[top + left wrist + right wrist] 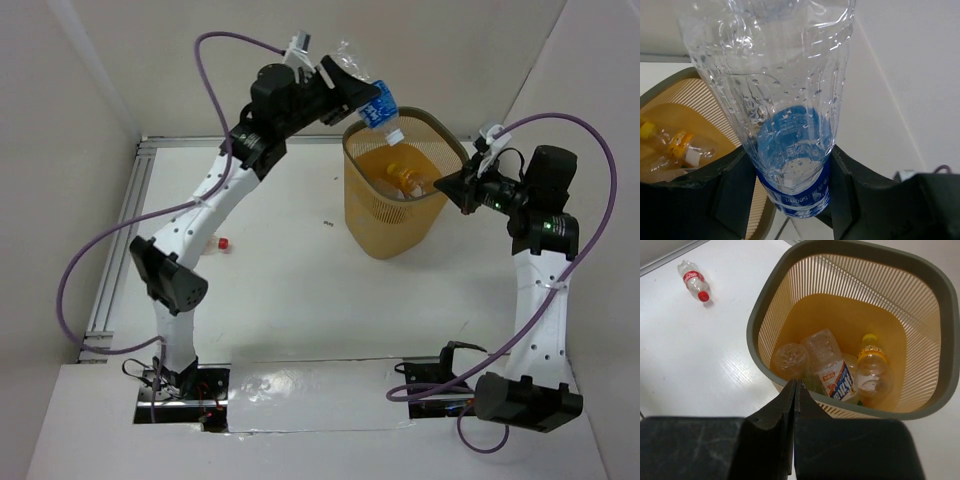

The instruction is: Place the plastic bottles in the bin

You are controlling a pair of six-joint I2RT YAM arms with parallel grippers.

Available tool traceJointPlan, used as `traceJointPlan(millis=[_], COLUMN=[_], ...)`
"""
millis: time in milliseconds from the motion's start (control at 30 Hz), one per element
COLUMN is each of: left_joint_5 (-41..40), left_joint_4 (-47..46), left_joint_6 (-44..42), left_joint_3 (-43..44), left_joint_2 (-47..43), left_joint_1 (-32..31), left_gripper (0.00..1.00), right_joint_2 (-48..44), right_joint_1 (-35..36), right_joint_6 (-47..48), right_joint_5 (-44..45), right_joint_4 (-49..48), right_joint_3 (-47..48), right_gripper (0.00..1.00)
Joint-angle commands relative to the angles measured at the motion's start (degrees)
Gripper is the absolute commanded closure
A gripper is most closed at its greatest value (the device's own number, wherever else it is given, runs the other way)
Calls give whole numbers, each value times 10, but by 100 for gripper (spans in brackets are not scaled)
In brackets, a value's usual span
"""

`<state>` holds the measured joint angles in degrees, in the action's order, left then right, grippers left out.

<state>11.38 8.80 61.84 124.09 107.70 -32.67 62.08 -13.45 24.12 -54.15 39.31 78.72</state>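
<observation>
Left wrist view: blue-label bottle (790,130) cut off above, bin (692,107) mostly hidden

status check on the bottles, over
Left claw shut on blue-label bottle, cap down over bin rim. Right claw shut, empty, beside bin. Red-label bottle lying on table. Nothing in the way.

Bright, even light, soft faint shadows, mild sheen on table (735,370)

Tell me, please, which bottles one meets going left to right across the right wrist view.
Red-labelled bottle outside the bin → clear bottle seen end-on → blue-and-white-labelled bottle → yellow-capped bottle, these three inside it.
</observation>
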Motion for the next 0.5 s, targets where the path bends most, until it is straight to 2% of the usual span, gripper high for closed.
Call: traceJointPlan(millis=[0,133,167,200,267,333,400,433,467], left_joint_5=[16,-52,-78,-95,-148,-181,-212,-217,-217], left_joint_4=[-31,-11,-5,4,10,17,31,39,46], left_joint_6=[-58,-135,-162,-172,-206,-226,-254,-260,-267], left_joint_3=[88,116,108,108,93,93,117,130,148], left_joint_2=[56,94,100,100,100,107,124,141,146], left_joint_1=[-25,-56,-57,-66,-78,-86,-100,-100,-100], left_gripper=[94,79,76,68,58,46,38,32,17], right_joint_2=[-34,-53,-60,-60,-65,-65,-65,-65,-71], right_joint_1=[-6,-6,-6,-6,-6,-6,-6,-6,-6], right_joint_6=[3,3,8,8,8,8,3,3,9], right_joint_5=[15,20,20,20,15,7,-9,-9,-14], right_joint_4=[-22,-17,-17,-17,-11,-11,-6,-5,1], right_joint_3=[-8,-19,-19,-19,-25,-25,-25,-25,-25], right_gripper=[100,84,71,65,57,53,48,37,27])
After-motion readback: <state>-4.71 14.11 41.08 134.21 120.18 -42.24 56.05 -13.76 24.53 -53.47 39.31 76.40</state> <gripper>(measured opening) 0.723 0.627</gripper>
